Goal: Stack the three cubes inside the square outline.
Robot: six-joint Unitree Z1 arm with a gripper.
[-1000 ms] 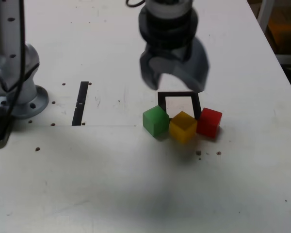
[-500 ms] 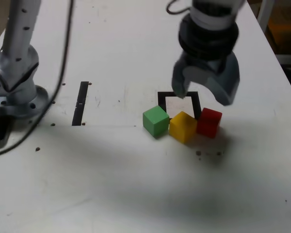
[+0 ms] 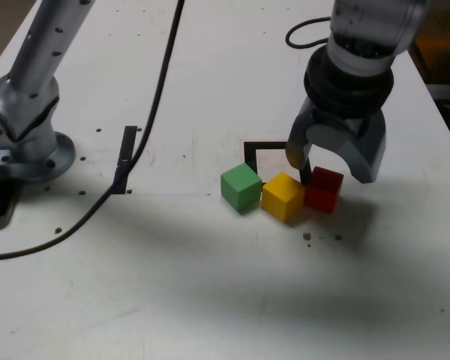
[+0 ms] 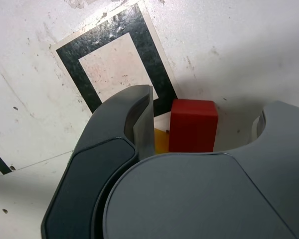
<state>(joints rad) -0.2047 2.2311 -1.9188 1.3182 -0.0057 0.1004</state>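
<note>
Three cubes lie in a row on the white table [image 3: 210,285], just in front of the square outline [image 3: 249,154]: green cube [image 3: 241,187] on the exterior view's left, yellow cube [image 3: 283,196] in the middle, red cube [image 3: 323,188] on the right, neighbours touching or nearly so. The outline's white centre holds no cube. The gripper [image 3: 331,163] hangs over the red cube with jaws spread wide, one on either side, gripping nothing. The wrist view shows the red cube between the jaws.
</note>
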